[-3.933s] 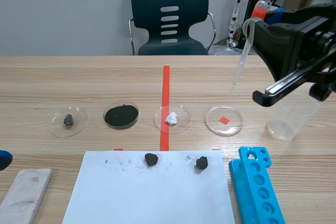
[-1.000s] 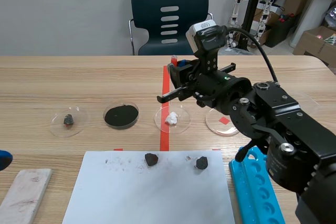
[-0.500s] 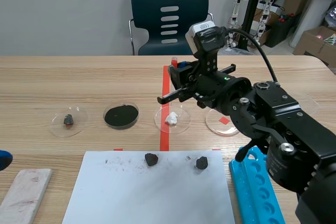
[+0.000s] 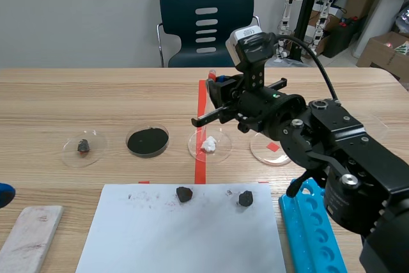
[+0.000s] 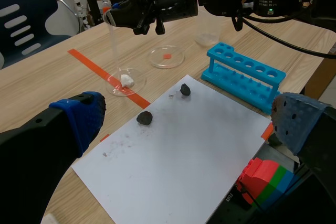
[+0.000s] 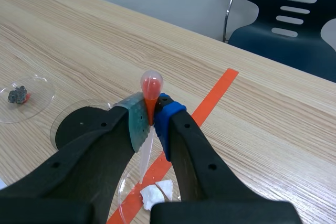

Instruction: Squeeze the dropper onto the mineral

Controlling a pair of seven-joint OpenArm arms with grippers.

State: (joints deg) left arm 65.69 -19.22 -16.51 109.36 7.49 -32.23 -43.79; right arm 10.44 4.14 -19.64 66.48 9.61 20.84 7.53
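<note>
The dropper (image 6: 150, 88), a translucent plastic pipette with a rounded bulb tinted orange-red, is clamped at the neck between the dotted pads of the right gripper (image 6: 152, 116). Its slim tapered stem is pointed down, with the tip held just above the mineral (image 6: 155, 193). The mineral, chalky white and broken into angular lumps, is contained in a clear round dish (image 4: 223, 153) on the tape line. The left gripper (image 5: 191, 116) is held with its blue-padded fingers wide apart to the left of a smooth white sheet (image 5: 199, 145), on which a dark rough stone (image 5: 145, 118) is seen.

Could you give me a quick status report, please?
Right hand shut on dropper, tip above white mineral. Left hand open, off to the side. Nothing in the way.
</note>
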